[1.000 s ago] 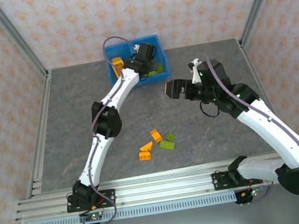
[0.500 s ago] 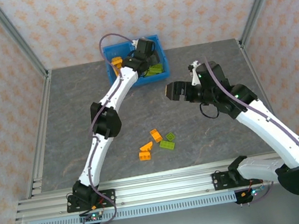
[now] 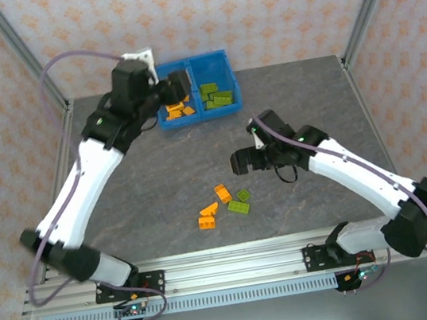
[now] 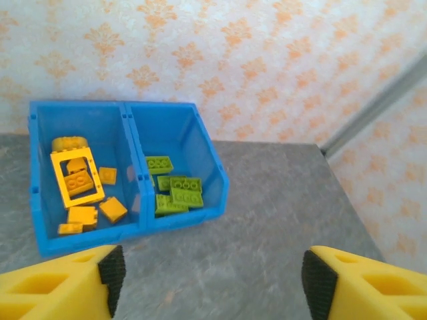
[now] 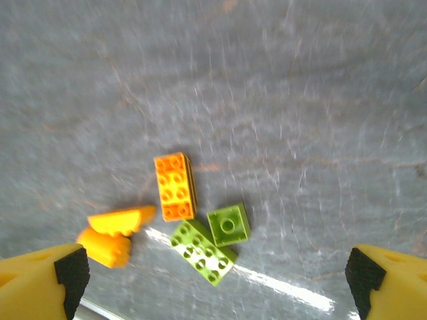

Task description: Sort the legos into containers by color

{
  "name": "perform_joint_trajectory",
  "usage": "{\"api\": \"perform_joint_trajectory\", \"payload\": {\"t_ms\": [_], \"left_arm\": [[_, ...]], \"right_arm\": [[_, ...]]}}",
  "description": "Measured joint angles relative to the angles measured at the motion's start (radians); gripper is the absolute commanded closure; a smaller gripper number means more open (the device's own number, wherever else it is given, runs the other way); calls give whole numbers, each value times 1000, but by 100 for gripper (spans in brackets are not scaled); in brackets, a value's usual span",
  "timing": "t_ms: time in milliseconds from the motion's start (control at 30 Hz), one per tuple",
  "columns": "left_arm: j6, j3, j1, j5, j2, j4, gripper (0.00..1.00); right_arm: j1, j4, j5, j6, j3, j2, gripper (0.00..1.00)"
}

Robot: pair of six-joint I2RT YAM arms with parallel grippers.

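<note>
right gripper (image 5: 217,270) jaws spread wide, empty, hovering over loose legos (image 3: 222,193) on table (image 5: 300,100); they sit between its fingers in the wrist view: orange 2x4 (image 5: 176,187), green square (image 5: 229,225) just beside green 2x4 (image 5: 203,252), two orange pieces (image 5: 110,240) further left. left gripper (image 4: 210,273) spread, empty, near blue bin (image 4: 180,225): orange frame (image 4: 77,180) plus orange bricks in left compartment, green bricks (image 4: 177,193) in right

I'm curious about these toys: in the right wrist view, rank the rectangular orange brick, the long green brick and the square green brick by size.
Largest: rectangular orange brick and long green brick, too alike to rank.
Smallest: square green brick.
</note>
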Motion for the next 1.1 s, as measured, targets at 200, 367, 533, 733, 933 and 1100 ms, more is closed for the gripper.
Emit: {"api": "perform_joint_trajectory", "payload": {"t_ms": [200,367,533,733,933,1100], "left_arm": [[129,-332,0,162,-182,-33,5],[177,-464,0,270,-231,-102,0],[235,-548,2,339,-373,-121,0],[301,-548,2,432,-427,-124,0],[335,-560,2,472,-425,-127,0],[359,-572,2,503,-428,-128,0]], "right_arm": [[92,-4,31,-37,-59,159,6],[114,15,55,-60,-59,273,15],[114,74,64,-68,-58,378,28],[114,137,65,-60,-57,431,49],[115,162,87,-43,-72,445,69],[111,161,109,-16,-81,414,74]]}}
